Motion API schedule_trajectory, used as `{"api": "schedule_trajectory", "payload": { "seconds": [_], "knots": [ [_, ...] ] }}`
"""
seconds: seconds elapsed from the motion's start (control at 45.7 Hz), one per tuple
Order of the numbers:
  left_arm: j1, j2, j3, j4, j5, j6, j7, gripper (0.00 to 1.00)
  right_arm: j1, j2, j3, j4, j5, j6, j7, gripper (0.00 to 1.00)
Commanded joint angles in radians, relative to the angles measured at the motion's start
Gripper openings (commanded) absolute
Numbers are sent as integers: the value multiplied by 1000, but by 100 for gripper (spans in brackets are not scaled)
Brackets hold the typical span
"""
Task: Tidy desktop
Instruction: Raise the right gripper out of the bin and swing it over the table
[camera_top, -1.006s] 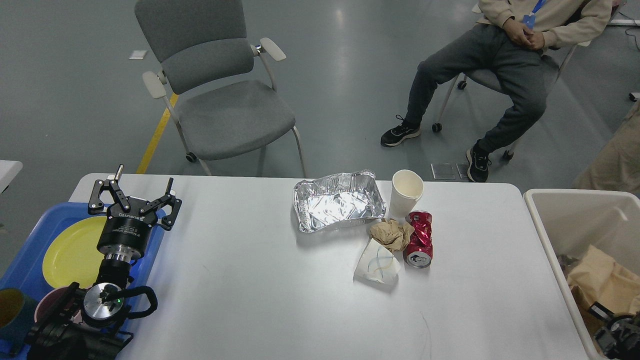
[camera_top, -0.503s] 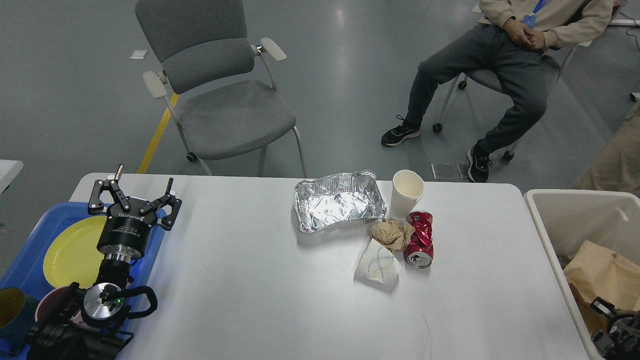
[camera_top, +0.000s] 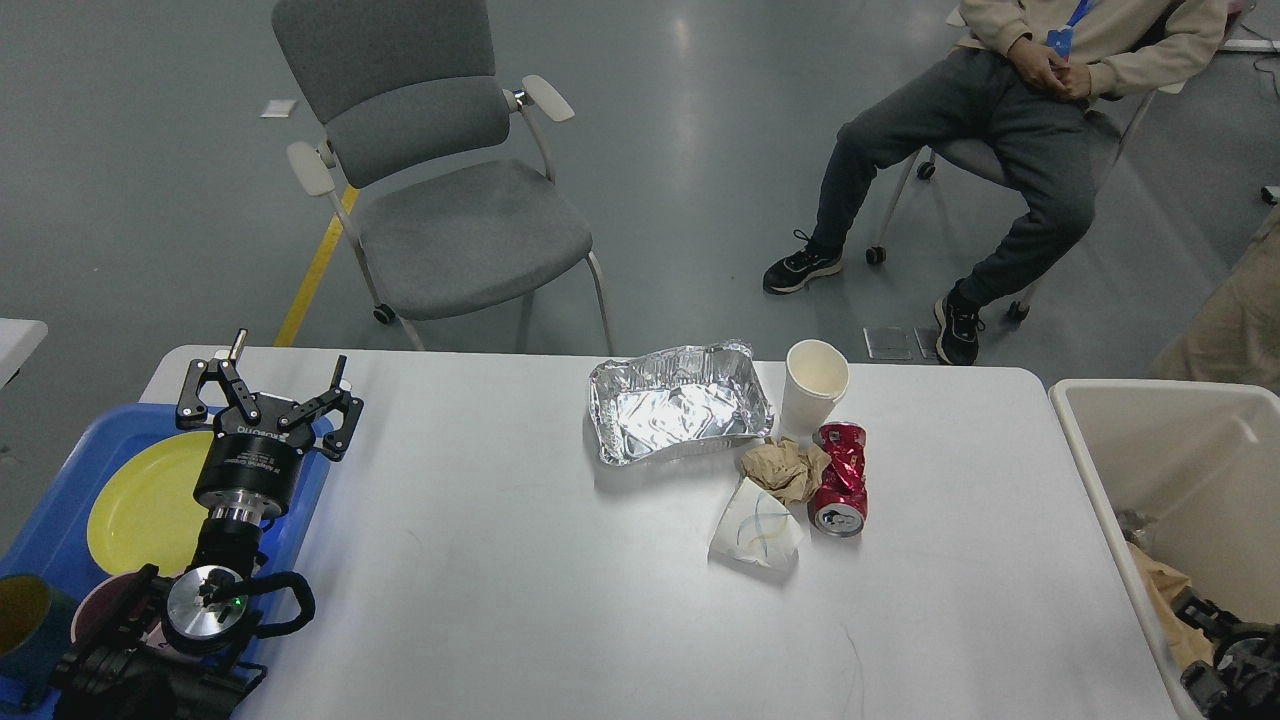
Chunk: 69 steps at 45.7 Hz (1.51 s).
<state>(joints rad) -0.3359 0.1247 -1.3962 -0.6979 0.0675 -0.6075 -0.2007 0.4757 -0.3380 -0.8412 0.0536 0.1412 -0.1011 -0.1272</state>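
Note:
The white desktop (camera_top: 520, 580) carries a cluster of litter right of centre: a crumpled foil tray (camera_top: 680, 405), a white paper cup (camera_top: 815, 385), a crushed red can (camera_top: 840, 478), a brown paper wad (camera_top: 783, 468) and a white folded paper (camera_top: 755, 525). My left gripper (camera_top: 288, 355) is open and empty. It hovers over the table's left edge, above the blue tray (camera_top: 60, 470). My right gripper (camera_top: 1215, 655) shows only as a dark part low inside the cream bin (camera_top: 1180, 430), beside brown paper (camera_top: 1160, 595).
The blue tray holds a yellow plate (camera_top: 140, 505), a dark cup (camera_top: 20, 625) and a pink bowl (camera_top: 92, 618). A grey chair (camera_top: 450, 210) stands behind the table. A seated person (camera_top: 1000, 130) is at the far right.
The brown paper in the bin has sunk lower and shows much less. My right arm has risen slightly. My left arm has not moved.

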Motion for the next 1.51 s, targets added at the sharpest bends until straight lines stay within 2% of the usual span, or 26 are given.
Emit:
{"api": "schedule_trajectory", "payload": {
  "seconds": [0.0,0.175,0.372,0.481,0.568,0.787,0.853,1.006,1.202,1.333,1.486],
  "knots": [
    [0,0,0,0,0,0,0,96,92,-73,-4,96,-11,43,-2,100],
    [0,1,0,0,0,0,0,96,346,-197,-116,340,-112,162,-2,100],
    [0,1,0,0,0,0,1,96,751,-250,-326,690,-173,310,-2,100],
    [0,1,0,0,0,0,1,96,990,-217,-453,870,-172,417,-3,100],
    [0,1,0,0,0,0,1,96,1173,-158,-509,959,-166,507,-5,100],
    [0,0,0,0,0,0,1,96,1532,-7,-535,1141,-164,791,-5,100],
    [0,0,0,0,0,0,0,96,1607,23,-526,1192,-161,843,-6,100],
    [0,0,0,0,0,0,0,96,1758,71,-493,1370,-160,874,-6,100],
    [0,1,0,0,0,2,0,96,1979,71,-406,1621,-158,871,-6,100],
    [0,1,0,0,0,0,0,96,2011,114,-395,1655,-157,853,-6,100],
    [0,1,0,0,0,0,0,96,2009,109,-389,1652,-157,845,-6,100]
  ]
}}
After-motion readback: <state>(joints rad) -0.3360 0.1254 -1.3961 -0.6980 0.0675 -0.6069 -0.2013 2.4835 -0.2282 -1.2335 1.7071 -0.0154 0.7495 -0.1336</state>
